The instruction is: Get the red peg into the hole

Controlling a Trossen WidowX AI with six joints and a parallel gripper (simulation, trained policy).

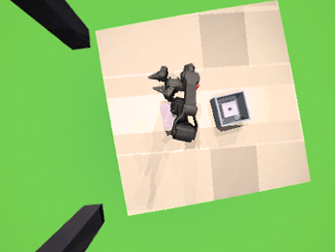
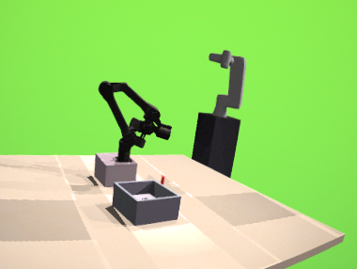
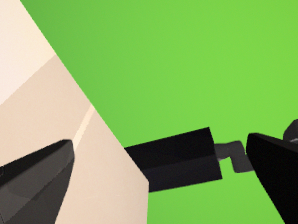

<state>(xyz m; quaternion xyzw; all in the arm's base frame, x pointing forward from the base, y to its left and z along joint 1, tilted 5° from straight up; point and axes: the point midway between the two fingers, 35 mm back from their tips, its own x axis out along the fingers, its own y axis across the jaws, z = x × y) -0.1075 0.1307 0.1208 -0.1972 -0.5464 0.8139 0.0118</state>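
The pincer point(image 1: 151, 82) point(image 2: 146, 130) point(image 3: 162, 146) is open, with its two fingers well apart and nothing between them. It is above the bench point(image 1: 277, 160) point(image 2: 202, 245) point(image 3: 110, 155), and in the top view its tips point to the left edge. The red peg point(image 1: 197, 86) point(image 2: 162, 180) stands upright on the bench, outside the box point(image 1: 247, 106) point(image 2: 157, 209) and near to it. From the top only a small red part of the peg shows beside the arm point(image 1: 191, 93) point(image 2: 115, 110), because the arm hides the rest.

The box is open at its top and sits nearer to the right edge than to the left edge in the top view. At its bottom lies a pale plate point(image 1: 225, 108) point(image 2: 143, 197) with a small dark hole near the middle. The arm stands on a pale block point(image 1: 165, 114) point(image 2: 104, 172), between the box and the left edge. Beyond the bench, the exterior view shows a grey arm point(image 2: 237, 82) on a dark pillar point(image 2: 213, 143) point(image 3: 175, 162). In the wrist view, the pillar appears past the edge, near a corner, and the peg cannot be seen.
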